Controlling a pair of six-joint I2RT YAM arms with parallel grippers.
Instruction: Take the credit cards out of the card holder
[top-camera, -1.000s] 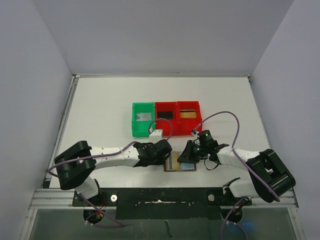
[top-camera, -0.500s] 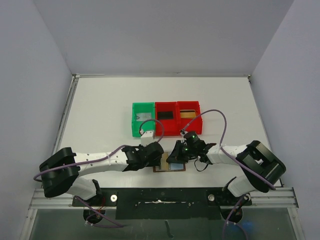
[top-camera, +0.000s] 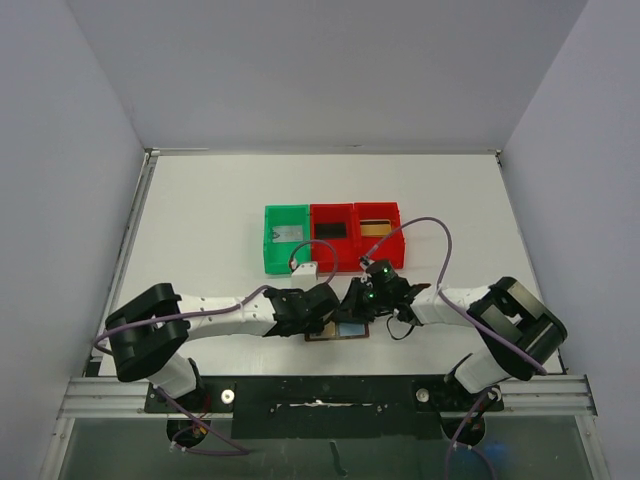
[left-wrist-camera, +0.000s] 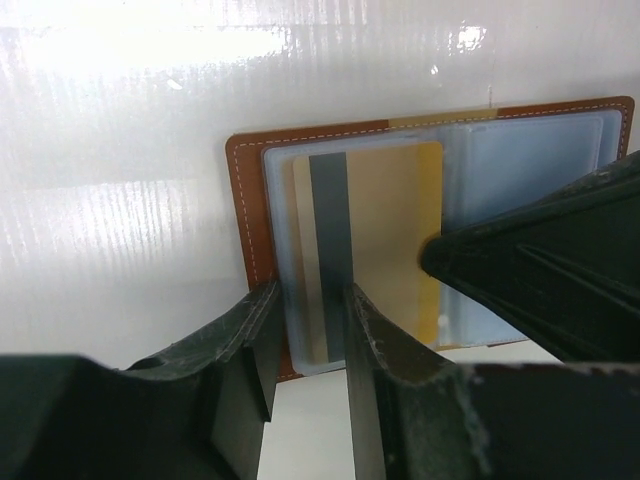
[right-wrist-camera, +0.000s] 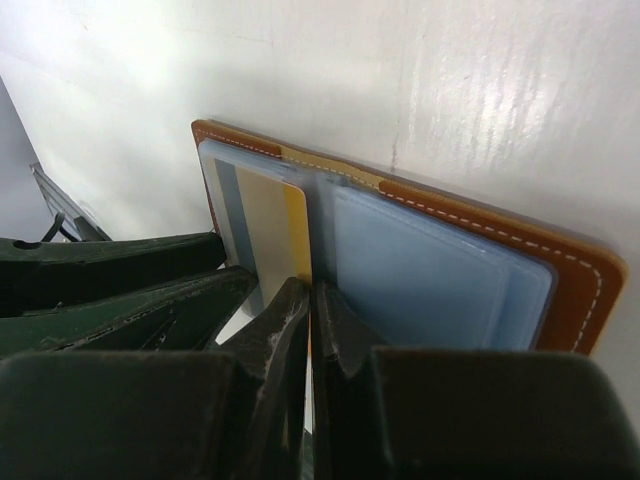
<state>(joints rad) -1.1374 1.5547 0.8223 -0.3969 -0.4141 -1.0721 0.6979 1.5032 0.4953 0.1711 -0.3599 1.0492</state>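
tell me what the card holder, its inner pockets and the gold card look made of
Card holder: likely leather or imitation, matte tan-brown with pale stitching along the rim.
Inner pockets: seemingly soft clear plastic, glossy and bluish; the card shows through.
Gold card: probably stiff plastic, smooth gold face with a dark stripe.

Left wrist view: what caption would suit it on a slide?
Left pincer straddles the open card holder's gold card while the right pincer touches its edge.
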